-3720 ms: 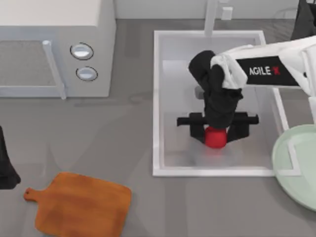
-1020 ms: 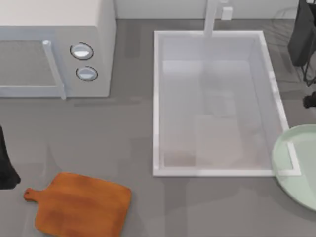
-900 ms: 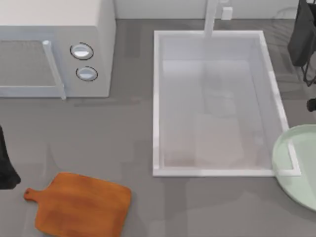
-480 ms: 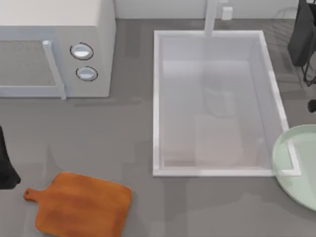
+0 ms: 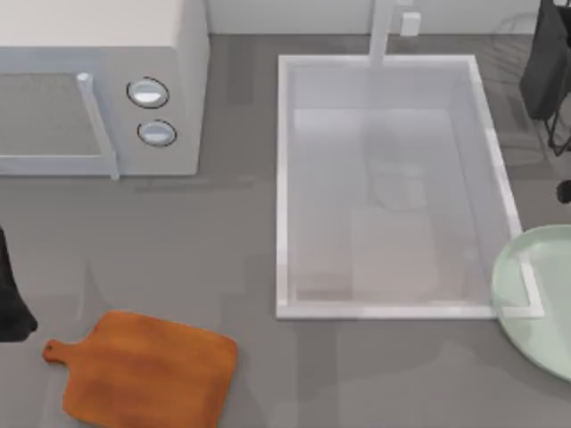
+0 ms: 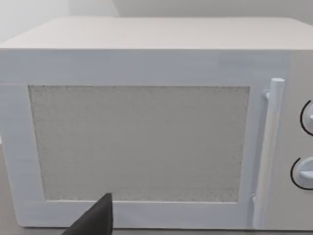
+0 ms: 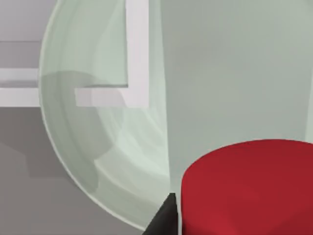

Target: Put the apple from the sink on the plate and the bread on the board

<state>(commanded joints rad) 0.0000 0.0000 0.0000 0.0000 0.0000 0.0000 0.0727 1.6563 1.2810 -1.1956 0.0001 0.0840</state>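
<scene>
The red apple [image 7: 249,191] fills the near corner of the right wrist view, over the pale mint-green plate [image 7: 98,137]. One black fingertip [image 7: 164,220] of my right gripper rests against the apple's side, and the gripper is shut on it. In the top view the plate [image 5: 535,321] lies at the right edge, overlapping the corner of the white sink [image 5: 284,178], whose floor is bare. The orange-brown board [image 5: 147,370] lies at the front left with nothing on it. The bread is out of view. My left arm [image 5: 11,299] is parked at the left edge.
A white microwave [image 5: 98,89] stands at the back left, door shut; the left wrist view faces its door [image 6: 142,142] with a black fingertip [image 6: 95,223] in front. The sink's faucet [image 5: 382,31] rises at the back. A dark object [image 5: 549,62] stands at the back right.
The right gripper, which was down in the sink on the apple, has left with it to the right. Over the last second the top view barely changes.
</scene>
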